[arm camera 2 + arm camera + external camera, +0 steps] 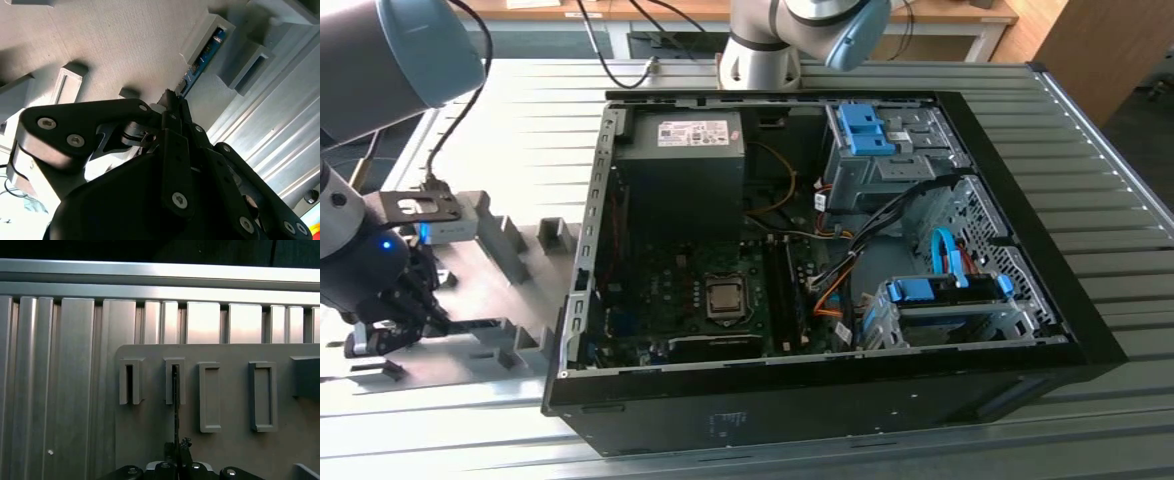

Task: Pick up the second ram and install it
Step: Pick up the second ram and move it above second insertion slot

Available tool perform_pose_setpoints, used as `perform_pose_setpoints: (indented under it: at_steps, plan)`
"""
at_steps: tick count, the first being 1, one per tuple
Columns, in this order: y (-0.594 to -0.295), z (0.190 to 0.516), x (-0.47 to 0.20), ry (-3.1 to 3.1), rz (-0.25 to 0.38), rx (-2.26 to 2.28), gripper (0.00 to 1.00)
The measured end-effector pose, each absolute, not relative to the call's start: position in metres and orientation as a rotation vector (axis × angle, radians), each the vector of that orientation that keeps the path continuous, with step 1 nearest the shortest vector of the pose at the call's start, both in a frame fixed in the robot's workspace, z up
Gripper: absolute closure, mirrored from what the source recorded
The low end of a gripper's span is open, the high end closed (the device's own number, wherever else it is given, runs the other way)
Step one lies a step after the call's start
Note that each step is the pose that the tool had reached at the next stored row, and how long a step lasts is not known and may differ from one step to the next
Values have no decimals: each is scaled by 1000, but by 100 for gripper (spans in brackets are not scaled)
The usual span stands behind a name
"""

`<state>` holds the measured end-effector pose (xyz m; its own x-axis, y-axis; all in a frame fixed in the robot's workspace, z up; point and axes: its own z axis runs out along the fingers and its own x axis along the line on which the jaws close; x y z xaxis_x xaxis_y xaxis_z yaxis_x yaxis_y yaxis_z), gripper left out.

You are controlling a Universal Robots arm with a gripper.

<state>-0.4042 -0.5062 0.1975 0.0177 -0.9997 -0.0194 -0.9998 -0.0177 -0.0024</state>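
The second ram (175, 405) is a thin dark stick seen edge-on, its far end standing in a narrow grey slotted holder (181, 381). In the second wrist view the ram (202, 59) shows its blue face inside that holder (197, 37). My gripper (178, 454) is shut on the near end of the stick, with black fingertips (172, 102) pressed on both sides. In the exterior view the gripper (384, 330) hangs low over the grey holder plate (480, 290), at that view's left, beside the open computer case (1067, 330).
Another narrow slot holder (129, 382) beside the ram's stands with nothing in it, and two wider grey blocks (210, 397) (262, 397) follow. The motherboard (720, 295) lies inside the case beside cables and blue drive bays (947, 290). A ribbed metal table (1094, 190) surrounds everything.
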Motion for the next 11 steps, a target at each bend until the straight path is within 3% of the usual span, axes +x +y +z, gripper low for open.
perform_pose_setpoints:
  at_steps: [11]
  plan:
    - [-506, 204, -404, 2189, 23, -2228, 86]
